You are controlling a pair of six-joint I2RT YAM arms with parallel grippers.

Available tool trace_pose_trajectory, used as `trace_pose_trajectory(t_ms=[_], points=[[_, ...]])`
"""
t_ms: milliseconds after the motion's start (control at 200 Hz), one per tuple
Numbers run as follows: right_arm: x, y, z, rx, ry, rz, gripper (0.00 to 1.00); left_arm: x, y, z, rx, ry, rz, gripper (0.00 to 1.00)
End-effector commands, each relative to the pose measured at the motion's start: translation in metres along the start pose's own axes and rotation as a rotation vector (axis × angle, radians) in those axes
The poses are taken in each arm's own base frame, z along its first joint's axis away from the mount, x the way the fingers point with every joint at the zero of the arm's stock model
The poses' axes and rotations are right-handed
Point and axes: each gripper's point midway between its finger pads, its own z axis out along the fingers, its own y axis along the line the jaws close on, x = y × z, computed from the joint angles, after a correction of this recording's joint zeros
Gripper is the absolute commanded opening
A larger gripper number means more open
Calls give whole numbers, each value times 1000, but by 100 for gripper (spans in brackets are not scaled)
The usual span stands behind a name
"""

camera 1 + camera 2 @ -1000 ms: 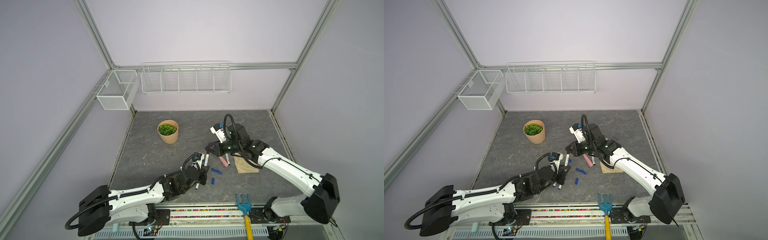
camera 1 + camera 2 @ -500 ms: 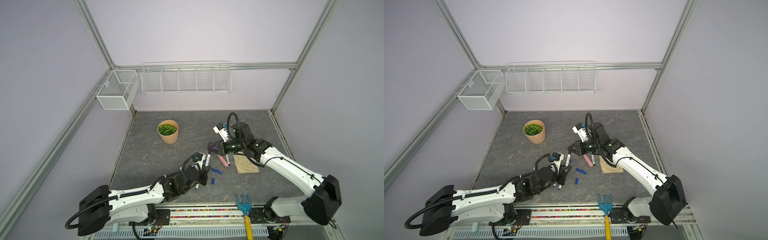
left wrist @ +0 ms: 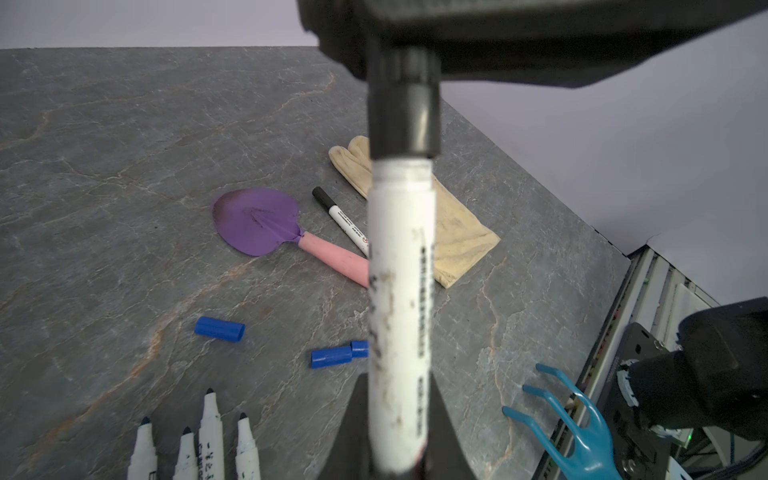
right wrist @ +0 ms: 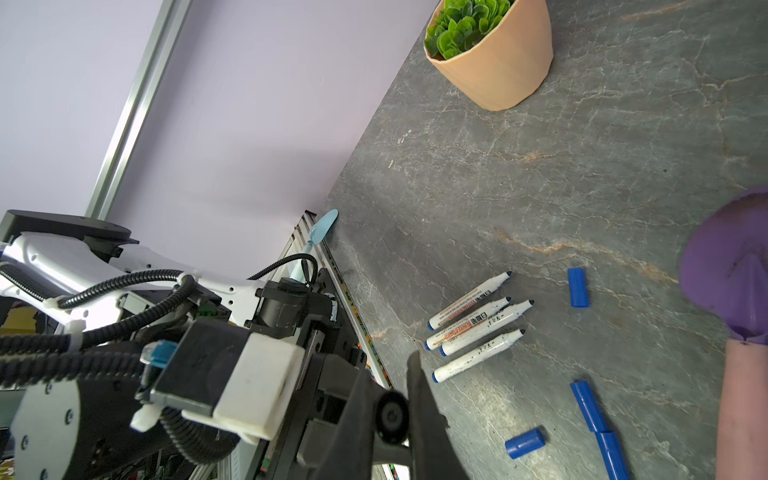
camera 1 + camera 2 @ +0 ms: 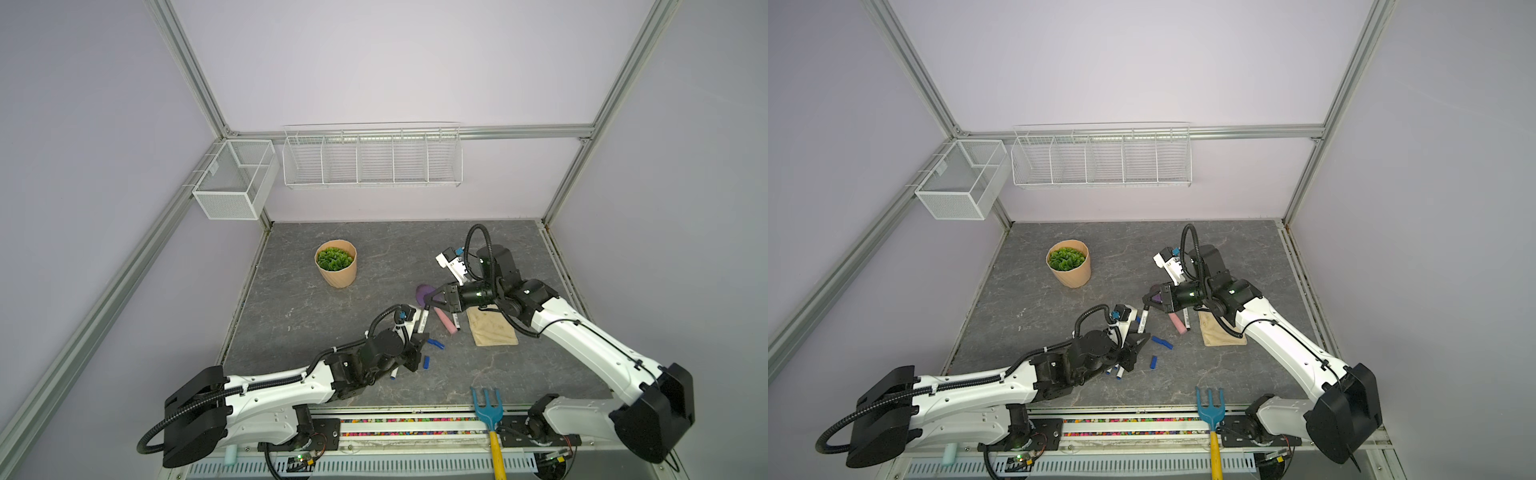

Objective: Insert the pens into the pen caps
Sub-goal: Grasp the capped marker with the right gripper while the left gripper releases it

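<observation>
Held pen [image 3: 401, 270]: white barrel, raised clear of the table [image 5: 374, 249] between the two arms, tilted in both top views, above the front middle of the surface.
Black cap [image 3: 403, 116]: over the pen's upper end, rim flush against the barrel; full seating not confirmable.
Left gripper [image 3: 399, 415]: clenched on the lower barrel of the held pen.
Right gripper [image 4: 390, 409]: clenched on the black cap, seen end-on in the right wrist view.
Capped pen [image 3: 343, 220]: black cap fitted, flat on the table, just beside the trowel's handle, between trowel [image 3: 257, 220] and glove [image 3: 457, 224].
Uncapped pens [image 4: 473, 328]: four, side by side on the table next to the left arm, tips bare.
Blue caps [image 4: 578, 287]: four, loose on the table near those pens; two end to end and touching, two lying apart.
Progress: judged at one pen finished, a second at the press-on stage, four pens and four blue caps untouched.
Remaining work: confirm the black cap home, set the pen down, then pair each bare pen with a blue cap.
Risk: judged slight; cap and barrel in line, though any tilt under push likely to jam.
Surroundings: plant pot [image 5: 336, 270] well apart at the rear; rake [image 5: 486, 409] on the front rail.
</observation>
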Motion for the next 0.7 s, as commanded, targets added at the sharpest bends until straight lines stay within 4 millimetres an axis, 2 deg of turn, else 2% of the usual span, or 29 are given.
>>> trace_pose_trajectory(t_ms=[0,160,485,605,695], points=[[75,13,0,-75,267,141,7,-87,-5,-10,7,-254,-79,0],[84,5,0,-26,292,145,7,-97,-4,-13,29,-275,-100,0],[95,8,0,-53,334,187,7,-118,-9,-12,71,-319,-126,0],[104,4,5,-35,366,185,7,-140,-11,-11,80,-385,-139,0],[116,-4,13,8,419,177,7,-167,-15,-11,88,-451,-132,0]])
